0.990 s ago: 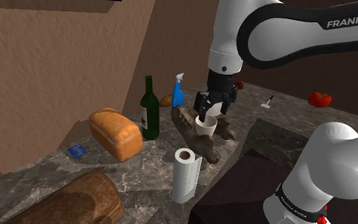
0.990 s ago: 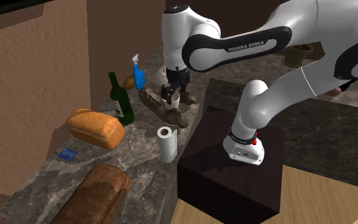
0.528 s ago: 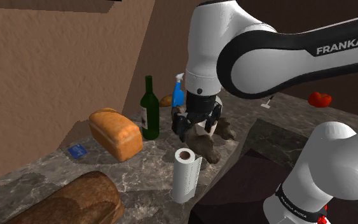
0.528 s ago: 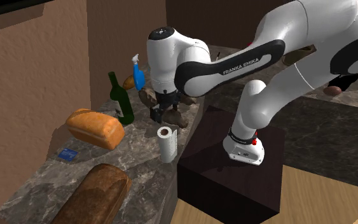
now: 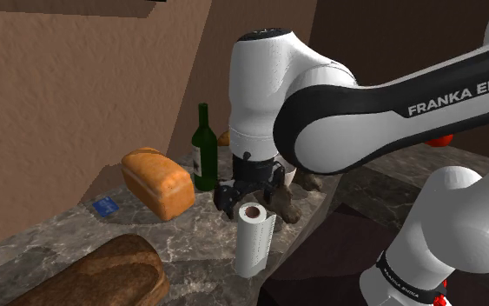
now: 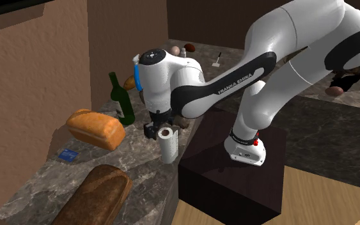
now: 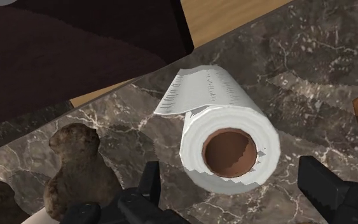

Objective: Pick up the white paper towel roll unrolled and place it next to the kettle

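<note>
The white arm (image 5: 320,104) takes up most of what I can see, bent over from its dark box stand (image 6: 229,179) with the wrist pointing straight down at the marbled counter (image 5: 190,248). The counter runs along a brown wall. A long dark brown loaf (image 5: 103,278) lies at its near end. Further along is an orange loaf of bread (image 5: 157,182), and past that a green bottle (image 5: 203,152) stands upright.

The white paper towel roll (image 5: 255,239) stands on end near the counter's edge, just beside the stand, and a loose sheet hangs down one side. The black gripper (image 5: 249,196) hangs right over the roll's top. From the wrist camera, the roll's brown core faces up at the gripper (image 7: 234,191). The fingers (image 7: 149,184) are spread wide, one on each side of the roll's (image 7: 225,137) upper end, with a gap on both sides, so nothing is clasped.

A brown lumpy piece (image 7: 72,165) rests on the counter close to the roll, behind it in the shoulder view. A small blue flat thing (image 5: 105,206) lies near the wall, beside the orange loaf.
</note>
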